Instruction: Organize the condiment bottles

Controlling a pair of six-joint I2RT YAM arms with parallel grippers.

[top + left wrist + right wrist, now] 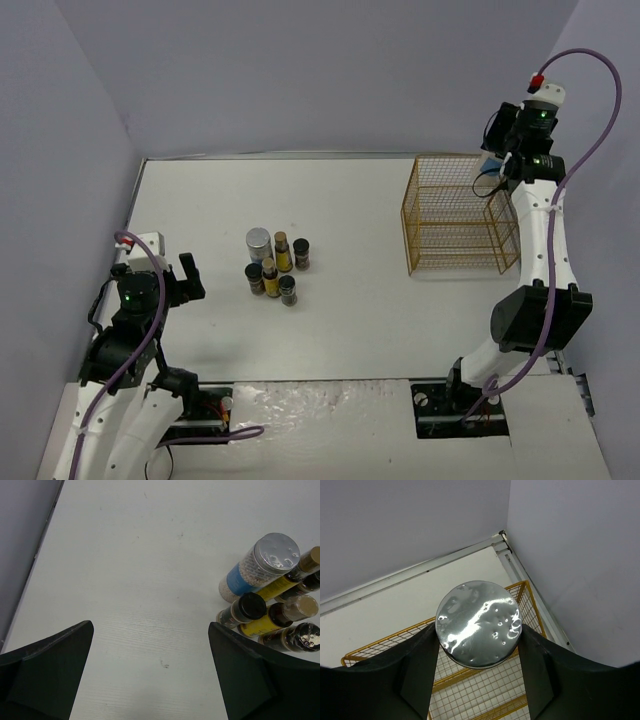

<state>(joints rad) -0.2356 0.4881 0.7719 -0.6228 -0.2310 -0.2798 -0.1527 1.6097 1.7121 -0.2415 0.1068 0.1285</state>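
- R gripper is clamped on the held jar, a wide jar w/ silver lid. One finger sits each side of it, just under the lid.
- The held jar is up in the air over the basket, abt above its far-right corner in the top view.
- The basket is gold wire and stands on the table near the right edge, toward the far side.
- L gripper is open, fingers wide apart, gripping nothing. It hangs near the table's left edge, just left of the bottles.
- The other six bottles stand upright in a tight cluster mid-table, left of centre, well apart from the basket.
- 2nd jar: silver lid, blue label, white grains, at the cluster's far-left.
- Two yellow bottles w/ tan caps sit in the middle of the cluster.
- Three dark jars sit around them. Can't tell which ones touch.
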